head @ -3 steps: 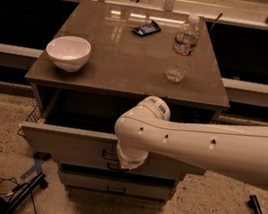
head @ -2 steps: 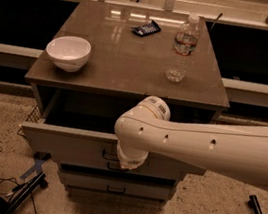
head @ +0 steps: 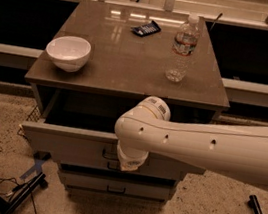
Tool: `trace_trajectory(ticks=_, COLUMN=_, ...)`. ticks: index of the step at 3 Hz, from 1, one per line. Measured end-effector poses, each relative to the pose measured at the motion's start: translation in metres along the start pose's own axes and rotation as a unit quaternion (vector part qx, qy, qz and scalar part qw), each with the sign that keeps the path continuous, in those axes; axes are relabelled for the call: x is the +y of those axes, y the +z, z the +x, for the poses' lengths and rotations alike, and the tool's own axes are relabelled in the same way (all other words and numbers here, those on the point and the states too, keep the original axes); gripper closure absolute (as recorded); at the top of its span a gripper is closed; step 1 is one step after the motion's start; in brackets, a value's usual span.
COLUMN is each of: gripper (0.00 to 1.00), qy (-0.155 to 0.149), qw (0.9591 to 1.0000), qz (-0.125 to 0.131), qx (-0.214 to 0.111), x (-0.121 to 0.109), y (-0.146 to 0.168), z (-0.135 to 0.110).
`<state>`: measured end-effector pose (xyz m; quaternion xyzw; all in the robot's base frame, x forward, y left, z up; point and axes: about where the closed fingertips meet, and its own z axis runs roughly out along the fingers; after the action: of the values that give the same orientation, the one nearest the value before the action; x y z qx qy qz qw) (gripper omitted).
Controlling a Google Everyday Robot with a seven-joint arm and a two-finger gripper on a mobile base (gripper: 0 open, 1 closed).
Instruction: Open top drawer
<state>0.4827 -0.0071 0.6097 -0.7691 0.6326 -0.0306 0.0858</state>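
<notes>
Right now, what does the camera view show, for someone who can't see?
The wide pale grey top drawer is pulled open, with the white arm's gripper at its front. A round white bowl and clear plastic bottle stand on the brown cabinet top.

The top drawer (head: 67, 143) is seen pulled partway out from under the bench (head: 131, 63) top, its pale grey flat front held level and its shadowed inside left exposed. Its small dark bar handle (head: 107, 155) is partly hidden by the end effector (head: 127, 161), which is positioned against the middle of the front.
</notes>
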Motion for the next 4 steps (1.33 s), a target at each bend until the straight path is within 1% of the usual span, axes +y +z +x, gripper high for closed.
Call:
trace_trajectory(ticks=1, gripper=0.92, qy=0.0, qw=1.0, qz=0.0, qx=0.0, x=0.0002, y=-0.0004, z=0.0002)
trace_trajectory(ticks=2, gripper=1.0, qy=-0.001, qw=1.0, qz=0.004, qx=0.004, x=0.0016, y=-0.0022, z=0.0002)
trace_trajectory(ticks=4, gripper=1.0, qy=-0.001, qw=1.0, qz=0.004, qx=0.004, x=0.0018, y=-0.0011, z=0.0002)
